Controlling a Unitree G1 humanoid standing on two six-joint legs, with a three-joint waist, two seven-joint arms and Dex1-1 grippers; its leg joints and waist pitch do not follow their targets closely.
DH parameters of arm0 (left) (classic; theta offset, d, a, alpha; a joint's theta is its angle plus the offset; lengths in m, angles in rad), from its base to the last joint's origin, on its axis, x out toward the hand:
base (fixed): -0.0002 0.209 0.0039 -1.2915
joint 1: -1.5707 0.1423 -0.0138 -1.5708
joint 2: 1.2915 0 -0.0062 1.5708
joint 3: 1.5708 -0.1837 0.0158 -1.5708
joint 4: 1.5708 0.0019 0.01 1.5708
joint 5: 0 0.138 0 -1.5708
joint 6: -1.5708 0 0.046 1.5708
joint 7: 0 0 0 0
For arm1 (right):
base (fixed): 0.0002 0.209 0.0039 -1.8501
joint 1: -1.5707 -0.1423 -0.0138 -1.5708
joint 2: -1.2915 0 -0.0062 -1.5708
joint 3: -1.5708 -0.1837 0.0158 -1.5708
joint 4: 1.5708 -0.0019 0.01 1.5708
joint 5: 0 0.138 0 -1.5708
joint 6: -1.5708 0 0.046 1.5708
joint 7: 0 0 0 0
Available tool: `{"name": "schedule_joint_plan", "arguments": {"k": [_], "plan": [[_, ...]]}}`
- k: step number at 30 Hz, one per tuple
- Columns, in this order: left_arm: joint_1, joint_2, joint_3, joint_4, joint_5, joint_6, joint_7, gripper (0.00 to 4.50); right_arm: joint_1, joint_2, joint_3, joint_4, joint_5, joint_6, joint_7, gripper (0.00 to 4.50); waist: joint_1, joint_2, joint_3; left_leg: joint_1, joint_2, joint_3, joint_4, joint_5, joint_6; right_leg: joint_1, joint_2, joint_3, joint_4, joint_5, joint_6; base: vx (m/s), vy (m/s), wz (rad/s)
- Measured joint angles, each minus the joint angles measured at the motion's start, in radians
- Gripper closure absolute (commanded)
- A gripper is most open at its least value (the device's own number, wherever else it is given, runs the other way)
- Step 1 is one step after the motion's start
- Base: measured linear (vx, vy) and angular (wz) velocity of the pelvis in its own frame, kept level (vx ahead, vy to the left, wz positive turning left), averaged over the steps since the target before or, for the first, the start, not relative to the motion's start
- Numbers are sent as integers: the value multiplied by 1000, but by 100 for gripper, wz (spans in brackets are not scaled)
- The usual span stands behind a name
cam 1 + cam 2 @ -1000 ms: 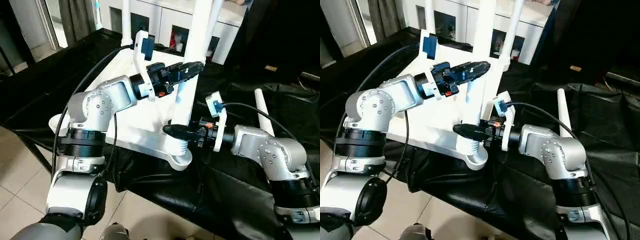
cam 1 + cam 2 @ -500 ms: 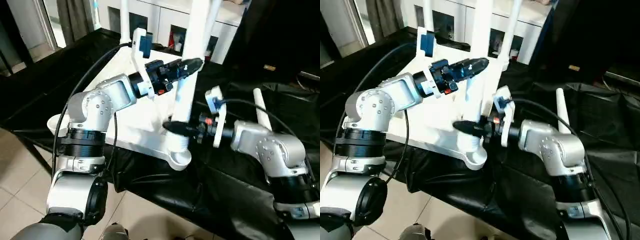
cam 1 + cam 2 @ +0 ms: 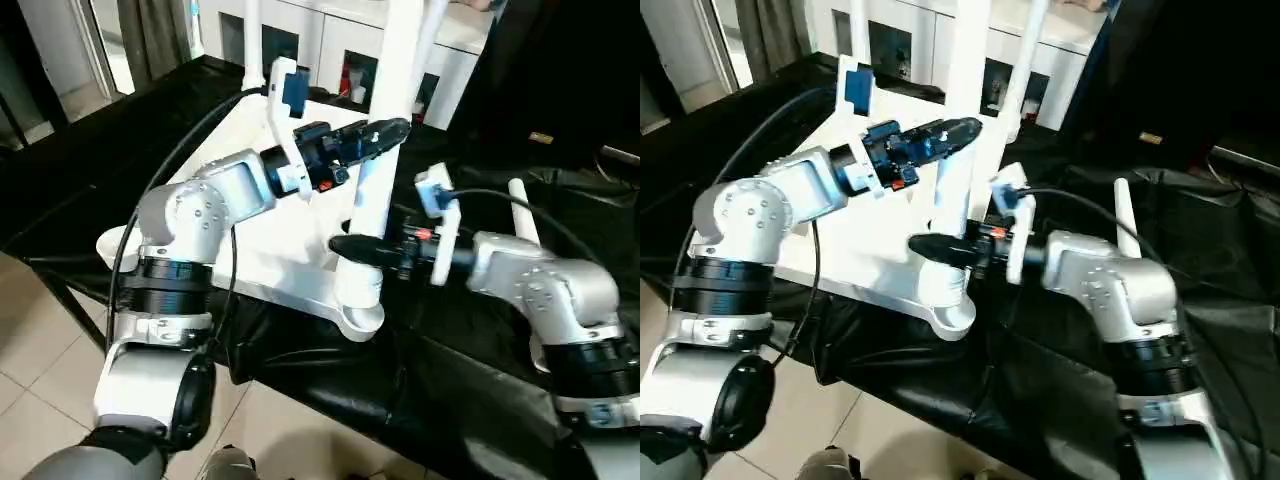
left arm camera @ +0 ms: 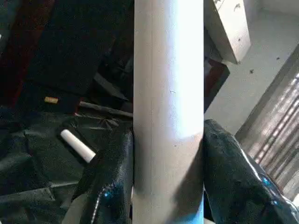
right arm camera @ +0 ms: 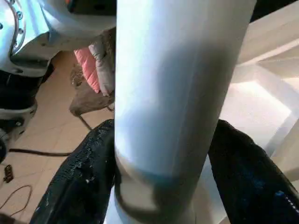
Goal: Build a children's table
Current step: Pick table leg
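My right gripper (image 3: 345, 243) pinches the upright leg (image 3: 378, 170) low down, just above the corner socket (image 3: 358, 316) of the table top (image 3: 265, 245), which lies underside up. Higher along the same leg, my left gripper (image 3: 392, 130) clamps it too. The leg's long axis rises straight out of the socket, so seating looks like a push straight down.

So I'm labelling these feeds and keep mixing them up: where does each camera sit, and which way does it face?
Left eye: on the head, looking forward and down at the table top; both silver forearms show.
Right eye: beside it, same scene, slightly shifted.
Left wrist: along the left gripper, clamped on the upright leg; a loose leg lies beyond.
Right wrist: along the right gripper, low on that leg.
Shared: both wrist views show that upright leg.
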Motion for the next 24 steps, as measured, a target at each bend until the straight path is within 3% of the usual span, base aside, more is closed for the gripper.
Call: {"name": "schedule_joint_plan", "arguments": {"k": [15, 16, 24], "plan": [[3, 1, -12, -21, -2, 15, -17, 272, 0, 2, 17, 19, 1, 1, 31, 151, 0, -2, -1, 0, 0, 0, 0, 0, 0, 0, 0, 0, 0, 0, 0, 0, 0, 0], [3, 1, -12, -21, -2, 15, -18, 272, 0, 2, 17, 25, 1, 1, 36, 179, 0, -2, -1, 0, 0, 0, 0, 0, 0, 0, 0, 0, 0, 0, 0, 0, 0, 0], [3, 8, -12, -21, -1, 16, -18, 272, -1, 12, 18, 32, 5, 2, 50, 248, 1, -3, -1, 0, 0, 0, 0, 0, 0, 0, 0, 0, 0, 0, 0, 0, 0, 0]]}}
